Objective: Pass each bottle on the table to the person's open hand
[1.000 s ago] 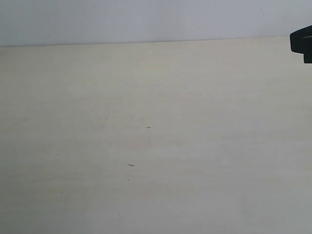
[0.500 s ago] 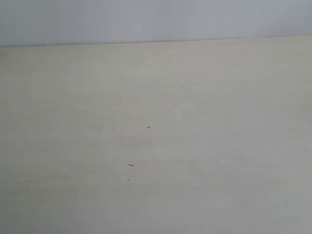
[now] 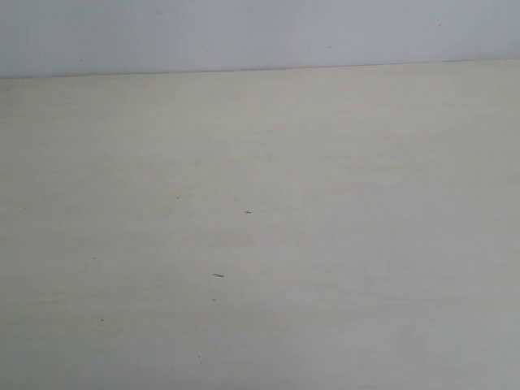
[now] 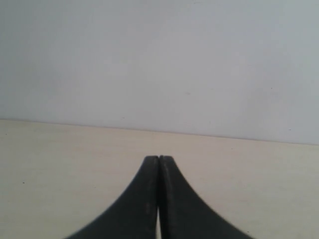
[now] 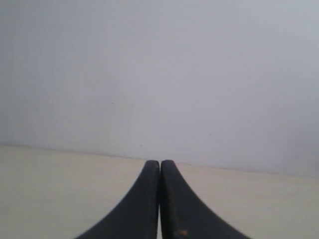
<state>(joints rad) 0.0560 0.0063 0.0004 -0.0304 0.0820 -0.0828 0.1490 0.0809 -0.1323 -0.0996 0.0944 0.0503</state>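
The pale cream table [image 3: 325, 162] fills the exterior view and nothing stands on it. No bottle and no hand shows in any view. Neither gripper appears in the exterior view. In the left wrist view my left gripper [image 4: 159, 158] is shut, its black fingers pressed together with nothing between them, above bare table [image 4: 60, 169]. My right gripper [image 5: 160, 162] is likewise shut and holds nothing, over bare table [image 5: 55, 194].
A plain pale grey wall [image 3: 244, 32] runs behind the table's far edge. A few tiny dark specks [image 3: 218, 275] mark the table surface.
A black object at the upper right edge of the exterior view one second ago has left the view. Nothing else differs.
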